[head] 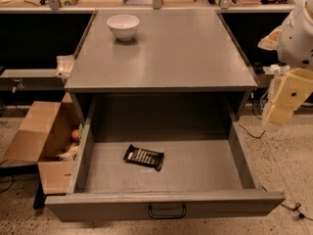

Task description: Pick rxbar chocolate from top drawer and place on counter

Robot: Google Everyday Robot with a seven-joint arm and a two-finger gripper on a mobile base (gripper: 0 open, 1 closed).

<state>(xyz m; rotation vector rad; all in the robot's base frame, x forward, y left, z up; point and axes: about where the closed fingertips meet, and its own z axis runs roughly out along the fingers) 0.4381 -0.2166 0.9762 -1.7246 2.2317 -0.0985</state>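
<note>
Cream gripper [275, 117] hangs right of top drawer [98, 208], angled down-left; opening unclear.

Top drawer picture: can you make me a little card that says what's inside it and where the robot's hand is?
top drawer: open, handle on its front
rxbar chocolate: lying flat on the drawer floor, near the middle
counter: holds a white bowl at the back left
gripper: off to the right, outside the drawer, away from the bar
cardboard box: open, on the floor left of the drawer
</note>
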